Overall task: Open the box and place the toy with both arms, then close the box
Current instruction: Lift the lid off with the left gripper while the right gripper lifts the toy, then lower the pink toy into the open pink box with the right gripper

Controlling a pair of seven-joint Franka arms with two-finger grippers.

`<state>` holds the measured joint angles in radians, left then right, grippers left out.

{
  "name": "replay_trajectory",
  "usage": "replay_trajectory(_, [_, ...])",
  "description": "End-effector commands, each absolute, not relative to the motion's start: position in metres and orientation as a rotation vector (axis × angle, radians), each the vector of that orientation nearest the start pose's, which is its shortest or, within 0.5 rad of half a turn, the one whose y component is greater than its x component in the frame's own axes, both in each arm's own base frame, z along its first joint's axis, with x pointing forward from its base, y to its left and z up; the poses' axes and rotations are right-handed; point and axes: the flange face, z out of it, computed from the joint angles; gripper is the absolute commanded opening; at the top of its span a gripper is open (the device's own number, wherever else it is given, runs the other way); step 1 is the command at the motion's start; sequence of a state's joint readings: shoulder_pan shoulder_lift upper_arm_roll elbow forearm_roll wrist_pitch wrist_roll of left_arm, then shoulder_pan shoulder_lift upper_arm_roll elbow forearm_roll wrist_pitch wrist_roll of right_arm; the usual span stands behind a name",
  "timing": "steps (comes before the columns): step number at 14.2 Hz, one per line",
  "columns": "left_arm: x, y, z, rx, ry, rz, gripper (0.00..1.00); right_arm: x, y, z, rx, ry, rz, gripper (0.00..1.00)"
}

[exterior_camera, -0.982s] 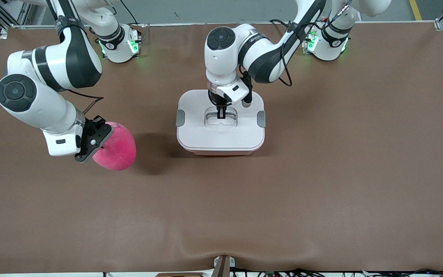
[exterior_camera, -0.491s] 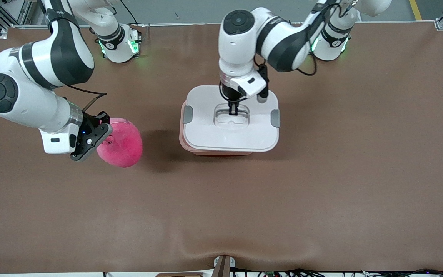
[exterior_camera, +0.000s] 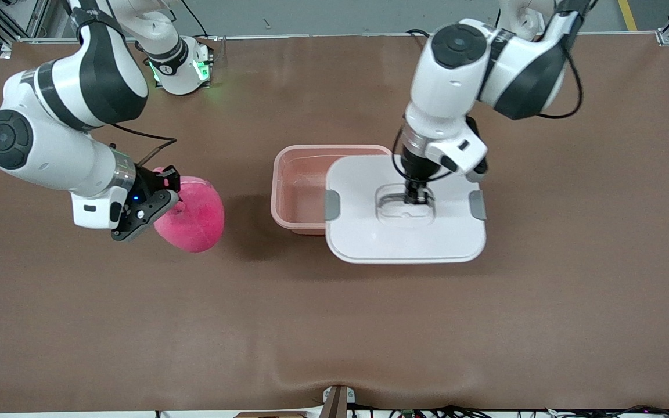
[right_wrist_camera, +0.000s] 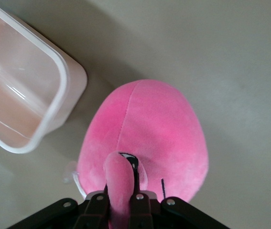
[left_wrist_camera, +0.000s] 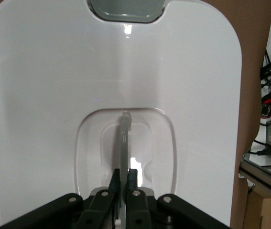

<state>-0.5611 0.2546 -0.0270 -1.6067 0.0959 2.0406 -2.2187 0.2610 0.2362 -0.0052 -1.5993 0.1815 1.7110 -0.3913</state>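
The white lid, seated on the pink box a second ago, now hangs off it toward the left arm's end of the surface, still covering one edge of the tub. The left end effector is clamped on the lid's clear handle. The box stands mostly uncovered and appears empty. Beside the box, toward the right arm's end, the right end effector has raised the pink plush toy, pinching one of its flaps. Opening looks nearly done; placing the toy comes next.
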Motion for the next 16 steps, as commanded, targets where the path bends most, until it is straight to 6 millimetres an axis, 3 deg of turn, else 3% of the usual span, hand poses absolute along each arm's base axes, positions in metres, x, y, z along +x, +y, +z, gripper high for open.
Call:
replay_trajectory(1, [0.565,-0.322,0.498,2.081,2.145,0.203,0.0,0.583,0.214,0.51,-2.835,-0.698,0.166,0.0])
replay_trajectory(6, [0.603,-0.248,0.497,2.118,2.131,0.23,0.0,0.552,0.31,0.547,-2.853,-0.343,0.159,0.0])
replay_trajectory(8, [0.613,-0.226,0.497,2.097,2.142,0.244,0.0,0.54,0.346,0.544,-2.845,-0.196,0.197,0.0])
replay_trajectory(10, [0.622,-0.202,0.498,2.076,2.152,0.256,0.0,0.541,0.358,0.544,-2.796,-0.117,0.185,0.0])
replay_trajectory(12, [0.629,-0.182,0.498,2.103,2.132,0.256,0.0,0.539,0.373,0.527,-2.773,-0.066,0.251,0.0])
replay_trajectory(14, [0.631,-0.177,0.496,2.103,2.133,0.257,0.0,0.533,0.39,0.512,-2.769,-0.03,0.302,0.0])
replay_trajectory(16, [0.632,-0.171,0.492,2.122,2.12,0.252,0.0,0.536,0.393,0.499,-2.776,-0.026,0.328,0.0])
